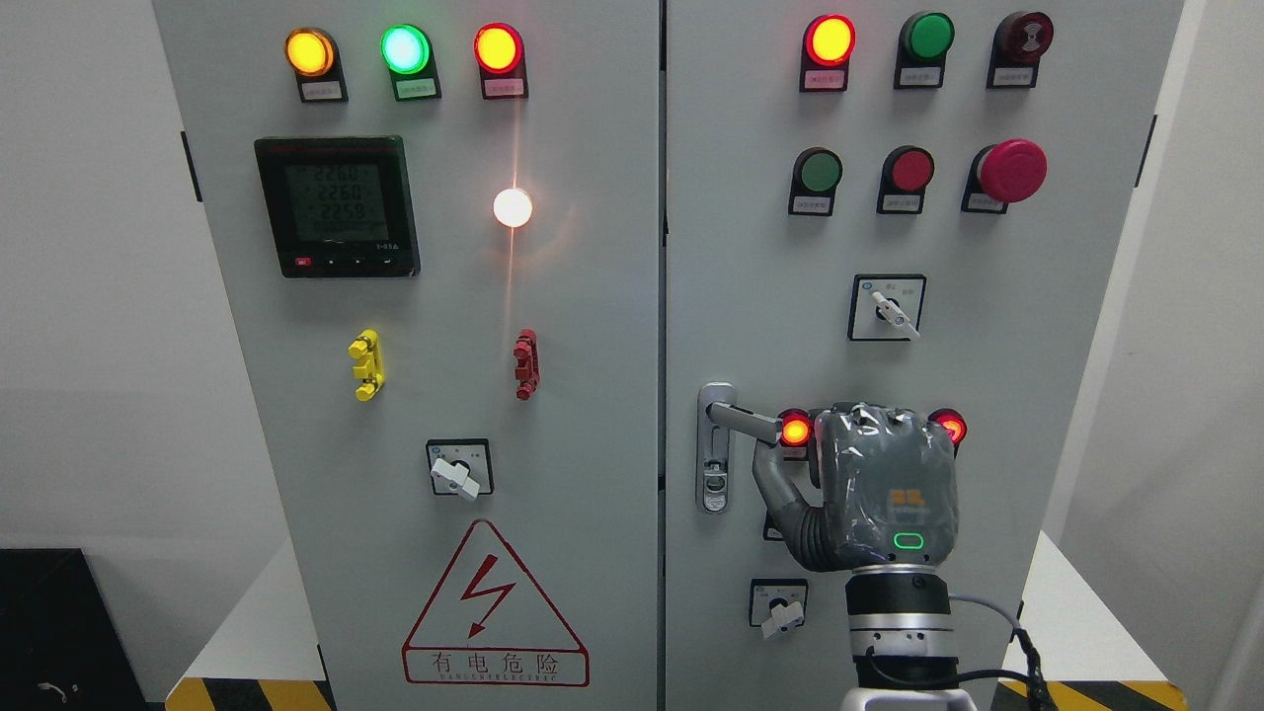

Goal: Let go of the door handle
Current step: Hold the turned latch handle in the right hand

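Note:
The right cabinet door carries a silver lever handle (741, 419) on a keyed plate (715, 464), close to the seam between the two doors. My right hand (882, 484), wrapped in grey film, rises from the bottom edge and shows its back. It sits just right of the lever's free end. The thumb (775, 486) stretches upward, with its tip under that end. The other fingers are hidden behind the back of the hand, and nothing closes around the lever. Both doors look shut. The left arm does not show.
Two lit red lamps (796, 431) flank the hand, with rotary switches above it (889, 308) and below it (780, 604). The left door has a meter (336, 205), a white lamp (513, 207) and a hazard triangle (492, 610). A black box (44, 622) stands at the lower left.

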You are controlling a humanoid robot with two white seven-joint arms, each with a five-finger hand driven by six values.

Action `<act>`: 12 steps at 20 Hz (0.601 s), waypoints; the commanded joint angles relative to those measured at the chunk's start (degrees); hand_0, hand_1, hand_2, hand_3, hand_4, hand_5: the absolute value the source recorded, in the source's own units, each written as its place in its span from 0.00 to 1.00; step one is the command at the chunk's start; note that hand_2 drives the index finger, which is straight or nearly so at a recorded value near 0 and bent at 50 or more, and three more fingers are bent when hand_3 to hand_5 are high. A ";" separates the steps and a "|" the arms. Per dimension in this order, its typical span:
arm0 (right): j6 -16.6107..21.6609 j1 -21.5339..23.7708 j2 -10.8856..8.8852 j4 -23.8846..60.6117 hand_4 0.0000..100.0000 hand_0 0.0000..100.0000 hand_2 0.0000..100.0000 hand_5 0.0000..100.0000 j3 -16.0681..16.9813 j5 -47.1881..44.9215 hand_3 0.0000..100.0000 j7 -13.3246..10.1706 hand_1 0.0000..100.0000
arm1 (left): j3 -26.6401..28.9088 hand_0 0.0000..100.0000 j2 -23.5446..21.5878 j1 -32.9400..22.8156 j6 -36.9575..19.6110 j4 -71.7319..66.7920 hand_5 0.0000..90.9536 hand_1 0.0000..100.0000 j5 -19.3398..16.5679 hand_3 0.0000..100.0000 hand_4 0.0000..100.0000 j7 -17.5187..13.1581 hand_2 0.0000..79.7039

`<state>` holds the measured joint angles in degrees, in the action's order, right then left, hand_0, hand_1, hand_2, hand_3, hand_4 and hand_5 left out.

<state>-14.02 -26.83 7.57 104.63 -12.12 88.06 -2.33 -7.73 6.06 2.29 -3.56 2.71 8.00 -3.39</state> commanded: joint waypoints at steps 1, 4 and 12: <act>0.05 0.37 0.07 0.05 1.00 0.53 0.97 1.00 -0.01 -0.08 1.00 -0.22 0.38 | 0.00 0.12 0.00 0.00 -0.05 -0.07 0.00 0.56 0.00 0.00 0.00 -0.04 0.00; 0.05 0.37 -0.01 0.14 1.00 0.53 0.97 1.00 -0.01 -0.17 1.00 -0.22 0.38 | 0.00 0.12 0.00 0.00 -0.05 0.02 0.00 0.56 0.00 0.00 0.00 -0.04 0.00; 0.31 2.04 -0.02 0.75 1.00 0.56 0.96 1.00 -0.01 -0.35 1.00 -0.49 0.36 | 0.00 0.12 0.00 0.00 -0.05 0.02 0.00 0.56 0.00 0.00 0.00 -0.04 0.00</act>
<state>-13.82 -25.74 7.59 104.90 -12.12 87.85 -2.77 -7.73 6.06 2.28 -3.55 2.70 8.00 -3.38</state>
